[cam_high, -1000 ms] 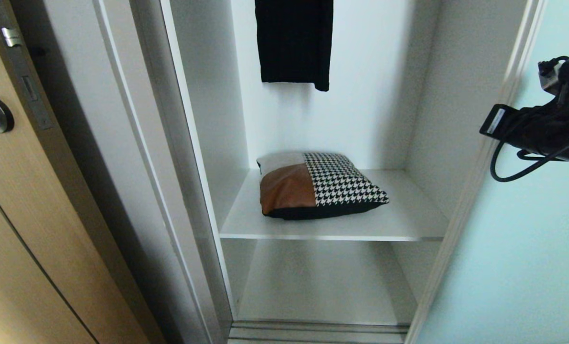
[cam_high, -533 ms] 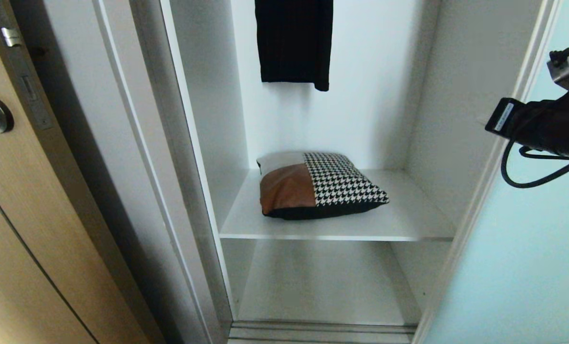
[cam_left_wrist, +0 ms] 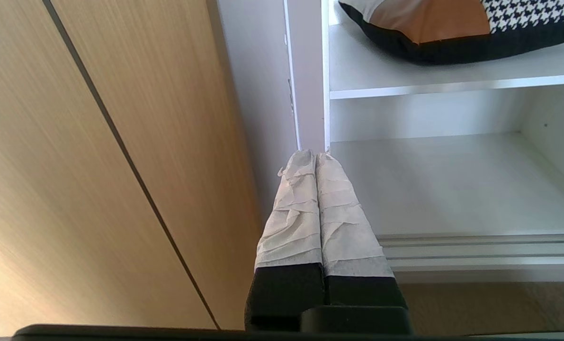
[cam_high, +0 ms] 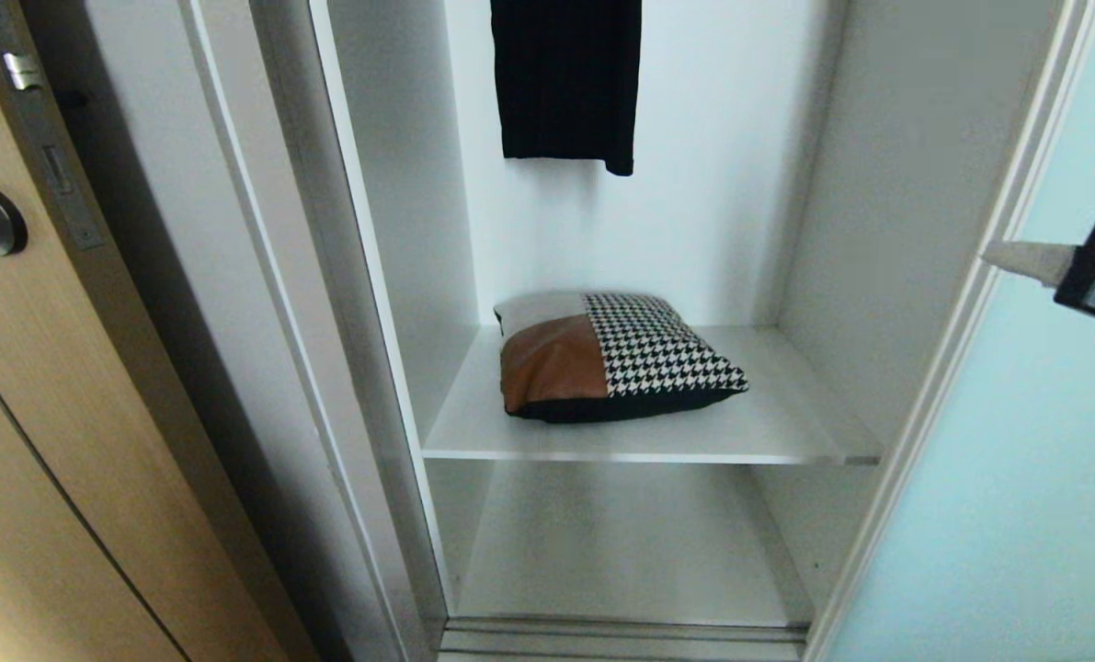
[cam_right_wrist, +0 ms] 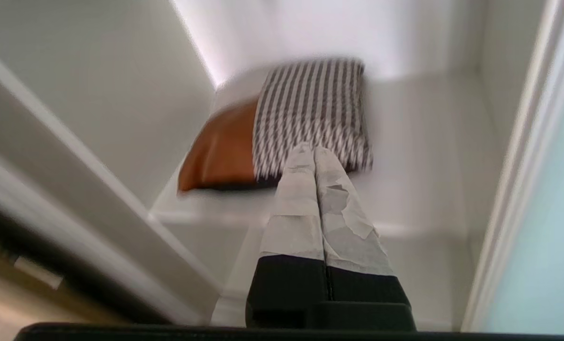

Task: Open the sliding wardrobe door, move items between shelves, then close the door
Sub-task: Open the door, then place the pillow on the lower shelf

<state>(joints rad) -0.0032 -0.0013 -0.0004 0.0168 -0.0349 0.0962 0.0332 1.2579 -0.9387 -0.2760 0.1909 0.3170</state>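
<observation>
The cushion (cam_high: 613,357) lies on the upper shelf (cam_high: 786,432), ahead of and below the shut, empty right claw (cam_high: 1002,256) at the opened door's (cam_high: 1016,478) edge; next I'd open it and reach in.

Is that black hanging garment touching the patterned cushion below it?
Apart. The head view shows bare white wall between the black garment and the cushion.

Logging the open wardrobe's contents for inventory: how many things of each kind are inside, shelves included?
Cushion: 1
Black garment: 1
White shelves: 2, upper and lower
Total: 4
</observation>
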